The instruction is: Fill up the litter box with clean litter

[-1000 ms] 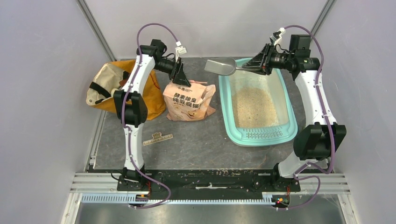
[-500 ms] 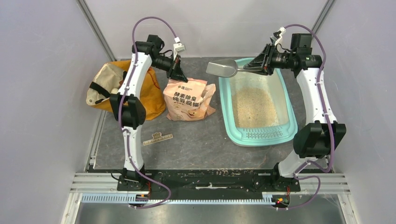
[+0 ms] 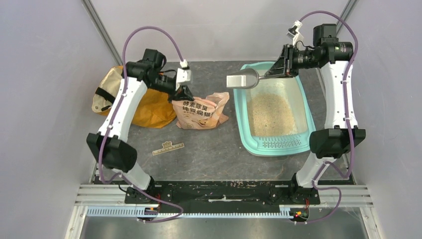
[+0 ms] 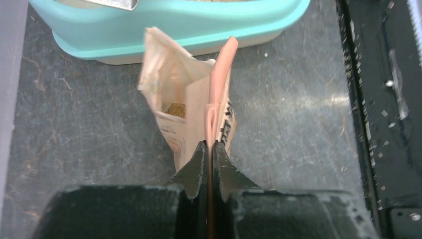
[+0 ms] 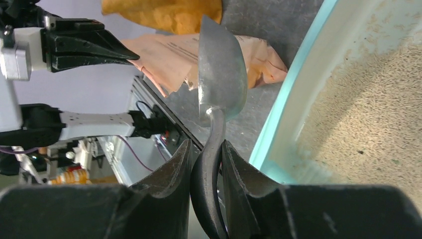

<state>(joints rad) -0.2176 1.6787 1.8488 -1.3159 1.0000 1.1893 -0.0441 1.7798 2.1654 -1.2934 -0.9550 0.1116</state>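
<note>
Left gripper [image 4: 209,149] clenched on the top edge of the peach pouch [image 4: 185,107], whose mouth gapes with tan granules showing inside; the pouch sits on the table [image 3: 199,149] just left of the litter box [image 3: 240,117]. Right gripper [image 5: 206,152] clamped on the metal scoop [image 5: 222,69] by its handle, bowl above the box's far-left rim. Clean litter [image 3: 271,113] lies across the middle of the box.

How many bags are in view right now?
2: an orange fabric bag at far left, and a pink litter pouch beside it, its top edge pinched by the left tool.
</note>
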